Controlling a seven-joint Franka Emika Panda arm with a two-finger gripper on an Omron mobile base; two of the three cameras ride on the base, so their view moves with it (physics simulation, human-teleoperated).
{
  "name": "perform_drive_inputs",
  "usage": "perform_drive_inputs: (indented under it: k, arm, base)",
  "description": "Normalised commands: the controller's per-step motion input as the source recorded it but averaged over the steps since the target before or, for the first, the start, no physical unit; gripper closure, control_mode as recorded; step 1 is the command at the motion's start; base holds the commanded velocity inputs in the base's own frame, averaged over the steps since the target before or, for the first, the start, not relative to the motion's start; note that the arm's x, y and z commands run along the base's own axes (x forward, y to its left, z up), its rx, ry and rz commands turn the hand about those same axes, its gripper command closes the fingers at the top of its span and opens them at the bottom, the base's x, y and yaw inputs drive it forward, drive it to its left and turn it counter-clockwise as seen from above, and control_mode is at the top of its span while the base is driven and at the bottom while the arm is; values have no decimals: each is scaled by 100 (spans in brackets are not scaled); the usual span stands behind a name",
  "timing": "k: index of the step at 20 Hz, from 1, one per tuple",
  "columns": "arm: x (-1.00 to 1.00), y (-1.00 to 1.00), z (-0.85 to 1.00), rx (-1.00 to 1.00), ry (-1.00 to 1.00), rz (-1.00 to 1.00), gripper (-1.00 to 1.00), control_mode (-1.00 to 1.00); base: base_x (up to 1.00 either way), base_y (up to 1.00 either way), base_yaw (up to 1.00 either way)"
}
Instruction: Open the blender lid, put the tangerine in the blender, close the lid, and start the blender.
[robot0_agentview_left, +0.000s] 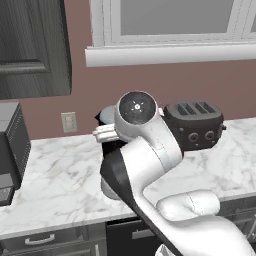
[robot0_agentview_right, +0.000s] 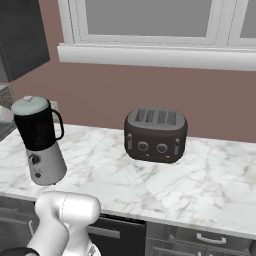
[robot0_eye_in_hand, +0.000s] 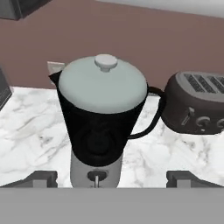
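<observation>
The blender (robot0_eye_in_hand: 103, 127) stands upright on the counter, a black jar with a loop handle on a silver-grey base with a dial. Its pale grey-blue lid (robot0_eye_in_hand: 103, 84) sits closed on the jar, knob (robot0_eye_in_hand: 106, 61) on top. My gripper (robot0_eye_in_hand: 113, 179) is open, level with the upper jar and lid and a short way in front of it, with its fingertips (robot0_eye_in_hand: 41, 178) set wide and nothing between them. In the right base view the blender (robot0_agentview_right: 40, 145) and lid (robot0_agentview_right: 31, 105) stand at the counter's left. My arm hides most of the blender (robot0_agentview_left: 107, 187) in the left base view. The tangerine is out of view.
A dark four-slot toaster (robot0_agentview_right: 156, 134) sits to the right of the blender, close to its handle. A dark appliance (robot0_agentview_left: 10, 145) stands at the counter's far left. A wall outlet (robot0_agentview_left: 69, 121) is behind the blender. The marble counter (robot0_agentview_right: 200, 190) stretches out to the right.
</observation>
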Motion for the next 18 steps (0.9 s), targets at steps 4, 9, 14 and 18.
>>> perform_drive_inputs:
  k: [4,9,14,18]
  arm:
    - [-76,0,-96,0,-20,-38,-100,-100]
    - [-42,0,-82,0,-10,-38,-100,-100]
    - [1,0,-58,0,-1,-32,-100,-100]
    - [7,0,-46,2,-9,-25,-100,-100]
  base:
    - [0,0,0]
    - [0,0,0]
    - [0,0,0]
    - [0,0,0]
